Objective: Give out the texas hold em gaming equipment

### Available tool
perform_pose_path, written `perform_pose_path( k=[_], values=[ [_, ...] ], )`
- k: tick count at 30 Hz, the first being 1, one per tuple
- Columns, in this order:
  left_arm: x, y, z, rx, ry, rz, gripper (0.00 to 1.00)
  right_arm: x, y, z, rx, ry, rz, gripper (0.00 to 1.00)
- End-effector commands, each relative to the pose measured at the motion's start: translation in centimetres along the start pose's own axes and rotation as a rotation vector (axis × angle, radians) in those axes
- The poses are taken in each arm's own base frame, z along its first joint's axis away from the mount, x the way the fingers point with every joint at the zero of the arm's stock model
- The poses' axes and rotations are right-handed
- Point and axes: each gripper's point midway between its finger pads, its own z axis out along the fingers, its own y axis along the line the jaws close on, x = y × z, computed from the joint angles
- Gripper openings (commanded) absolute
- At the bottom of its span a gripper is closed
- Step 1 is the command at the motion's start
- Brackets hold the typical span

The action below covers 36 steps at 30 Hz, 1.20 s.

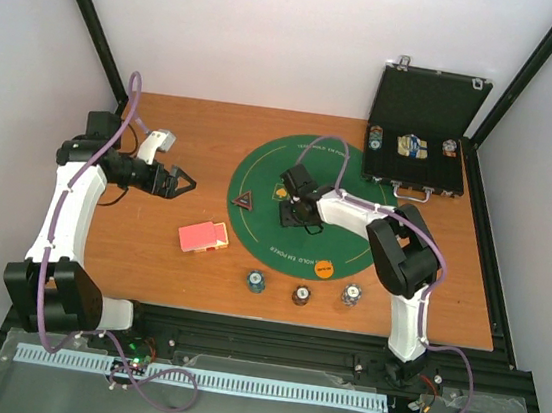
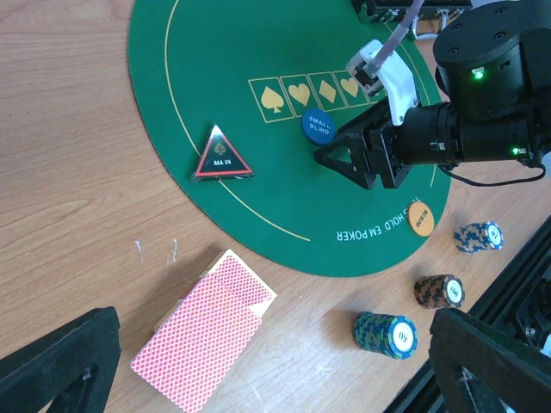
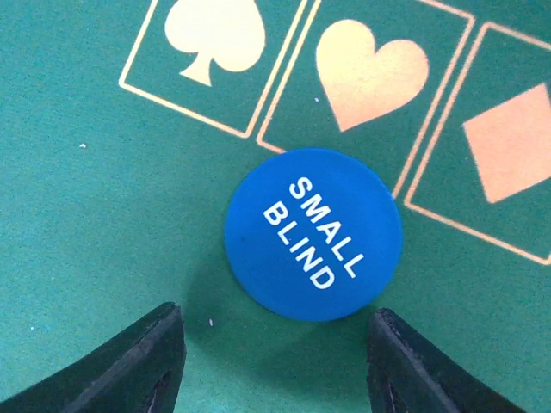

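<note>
One smooth round blue disc (image 3: 312, 234) lies flat on green felt (image 3: 86, 215), just ahead of the right pincer (image 3: 275, 314), whose black fingers are spread and touch nothing. One dark triangle (image 2: 222, 157) lies farther ahead. One orange disc (image 2: 419, 216) and three striped chip stacks (image 2: 439, 291) lie beside its arm. One red-patterned card deck (image 2: 205, 340) lies near the left pincer (image 1: 186, 184), spread wide and empty.

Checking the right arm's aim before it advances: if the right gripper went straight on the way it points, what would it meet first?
The right gripper would likely meet the blue disc marked SMALL BLIND, flat on the green mat just ahead of its open jaws; its height is unclear.
</note>
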Motion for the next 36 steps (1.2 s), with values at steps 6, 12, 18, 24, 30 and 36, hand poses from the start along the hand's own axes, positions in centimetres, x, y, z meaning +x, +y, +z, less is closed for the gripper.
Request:
perform_pose_path(
  k=[6, 12, 18, 24, 30, 36],
  values=[
    [-0.1, -1.3, -1.0, 0.023, -0.027, 0.036, 1.0, -0.9, -1.9, 1.1, 0.08, -0.001, 0.051, 0.56],
    [-0.1, -1.4, -1.0, 0.026, -0.025, 0.037, 1.0, -1.7, -2.8, 2.6, 0.125, -0.002, 0.094, 0.56],
    [-0.1, -1.4, -1.0, 0.025, -0.026, 0.036, 1.0, -2.3, -5.6, 4.0, 0.202, 0.006, 0.142, 0.49],
    [0.2, -1.1, -0.6, 0.025, -0.015, 0.031, 1.0, -4.5, -7.5, 2.7, 0.246, -0.027, 0.098, 0.48],
    [0.2, -1.1, -0.8, 0.016, -0.013, 0.031, 1.0, -7.6, -10.5, 1.8, 0.224, -0.053, 0.106, 0.48],
    [0.4, -1.3, -1.1, 0.008, -0.013, 0.043, 1.0, -10.3, -10.5, 1.5, 0.179, -0.042, 0.055, 0.56]
  ],
)
